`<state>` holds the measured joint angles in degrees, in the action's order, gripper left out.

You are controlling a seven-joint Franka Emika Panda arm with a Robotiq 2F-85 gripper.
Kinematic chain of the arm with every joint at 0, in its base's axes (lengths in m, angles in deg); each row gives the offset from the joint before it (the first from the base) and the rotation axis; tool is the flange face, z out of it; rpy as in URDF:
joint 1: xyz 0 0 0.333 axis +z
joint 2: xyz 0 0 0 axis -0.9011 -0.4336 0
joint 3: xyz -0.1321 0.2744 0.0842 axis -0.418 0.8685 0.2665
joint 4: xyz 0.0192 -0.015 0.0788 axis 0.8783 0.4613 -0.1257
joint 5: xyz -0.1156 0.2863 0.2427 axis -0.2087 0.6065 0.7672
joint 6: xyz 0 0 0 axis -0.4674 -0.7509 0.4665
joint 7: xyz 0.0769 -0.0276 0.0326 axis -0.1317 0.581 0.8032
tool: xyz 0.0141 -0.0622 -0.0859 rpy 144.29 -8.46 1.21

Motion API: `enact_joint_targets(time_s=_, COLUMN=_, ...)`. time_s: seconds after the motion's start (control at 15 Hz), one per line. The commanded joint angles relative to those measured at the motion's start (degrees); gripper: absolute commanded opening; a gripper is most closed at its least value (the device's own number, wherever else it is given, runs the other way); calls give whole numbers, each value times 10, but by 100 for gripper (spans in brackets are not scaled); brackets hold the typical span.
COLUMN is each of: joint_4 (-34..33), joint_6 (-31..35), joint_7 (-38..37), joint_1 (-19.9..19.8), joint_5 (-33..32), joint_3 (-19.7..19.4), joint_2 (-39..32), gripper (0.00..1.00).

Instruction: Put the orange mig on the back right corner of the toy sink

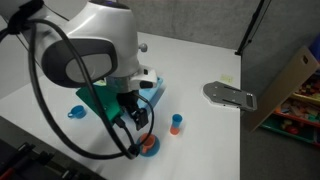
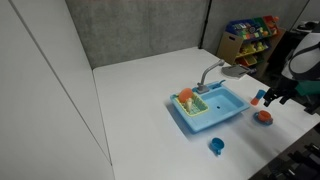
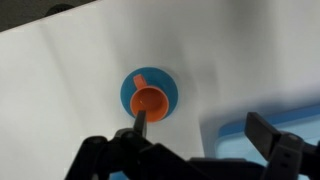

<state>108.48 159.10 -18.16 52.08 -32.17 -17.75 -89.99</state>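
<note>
The end effector (image 3: 200, 128), fingers spread, hangs over the mug (image 3: 149, 100), which sits on a saucer (image 3: 172, 86) on the desk (image 3: 60, 80) beside the sink (image 2: 225, 108); an off-centre close could tip the mug or drag the saucer

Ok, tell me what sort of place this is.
Probably a robotics lab or test room: a blue toy sink on a plain white table, grey partition walls, and a shelf of colourful bins.
</note>
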Motion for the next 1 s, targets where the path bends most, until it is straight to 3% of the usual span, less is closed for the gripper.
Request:
enact_joint_targets(time_s=0.0, joint_4=-37, joint_6=6, joint_7=7, joint_1=-8, joint_5=9, joint_3=10, joint_2=-39, gripper=100)
enact_joint_targets(time_s=0.33, joint_4=-75, joint_6=12, joint_7=12, joint_1=-20, joint_5=10, joint_3=13, joint_2=-94, gripper=100)
enact_joint_targets(time_s=0.93, joint_4=-106, joint_6=79, joint_7=22, joint_1=-60, joint_5=7, joint_3=31, joint_2=-178, gripper=100)
